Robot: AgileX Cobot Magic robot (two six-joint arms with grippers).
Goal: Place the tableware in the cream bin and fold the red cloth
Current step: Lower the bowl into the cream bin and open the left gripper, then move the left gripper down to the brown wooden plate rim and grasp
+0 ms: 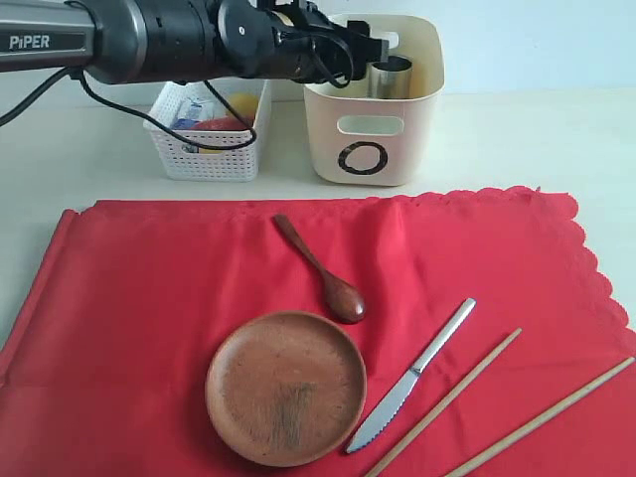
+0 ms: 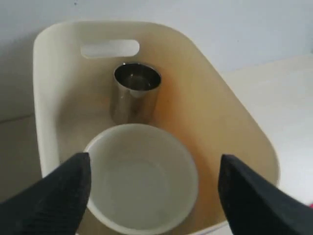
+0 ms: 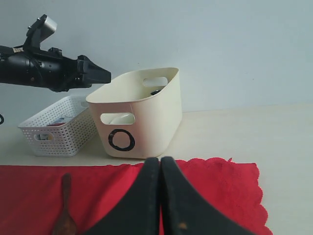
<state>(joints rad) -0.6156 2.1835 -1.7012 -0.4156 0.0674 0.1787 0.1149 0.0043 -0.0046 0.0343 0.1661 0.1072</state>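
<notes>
The left tool (image 2: 154,159) hangs over the open top of the cream bin (image 2: 49,73). Its 2 dark fingers (image 2: 73,191) are spread wide with nothing between them. Straight below the gap sits the pale bowl (image 2: 142,181), upright on the bin's floor. Just past the bowl, farther from the tool, the steel cup (image 2: 134,98) stands upright, close against the bowl's rim.

The right tool (image 3: 160,161) has its fingers pressed together and grips nothing. It points toward the bin, which stands ahead of it on the counter (image 1: 79,149). The red cloth (image 1: 149,298) lies spread flat below and in front of this tool, reaching almost to the foot of the bin.

The remaining tableware lies on the cloth, well apart from the left tool. The wooden spoon (image 1: 318,270) lies nearest the bin, its round end just beside the rim of the brown plate (image 1: 286,388). The knife (image 1: 412,376) lies beside the plate, and the 2 chopsticks (image 1: 447,402) lie beyond the knife. A white basket (image 1: 204,159) stands beside the bin, beneath the left arm.
</notes>
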